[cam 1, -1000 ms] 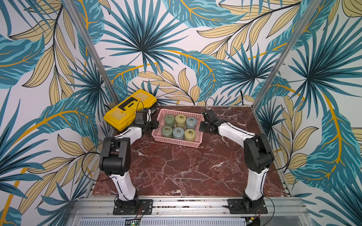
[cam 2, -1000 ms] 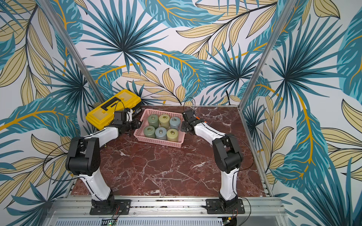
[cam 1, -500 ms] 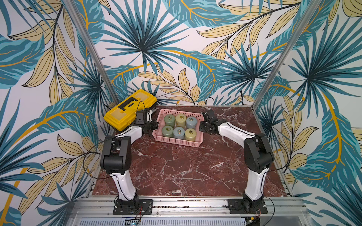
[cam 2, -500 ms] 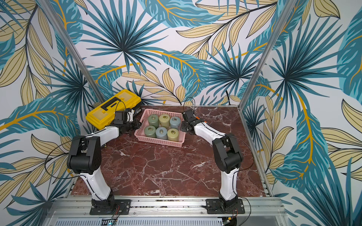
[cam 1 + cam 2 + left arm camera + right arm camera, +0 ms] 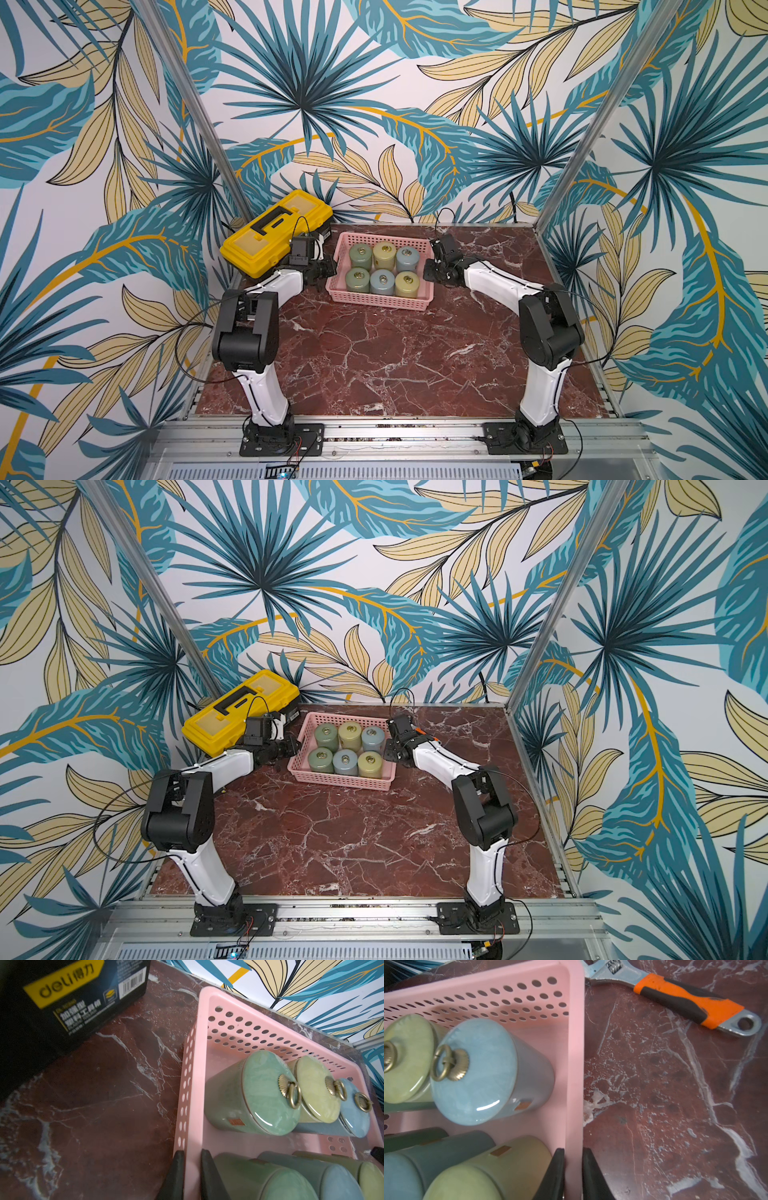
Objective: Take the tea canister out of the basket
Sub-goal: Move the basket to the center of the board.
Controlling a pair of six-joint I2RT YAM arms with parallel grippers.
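In both top views, near the centre of frame, left tool (image 5: pixel 327 270) and right tool (image 5: pixel 429 274) each pinch an opposite end wall of the basket (image 5: pixel 376 305), with six upright tea canisters (image 5: pixel 382 282) between them, neither arm clearly nearer.

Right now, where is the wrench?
In the right wrist view, the wrench lies flat on the table just outside the basket on its right side, towards the back, past the right gripper pinching that rim.
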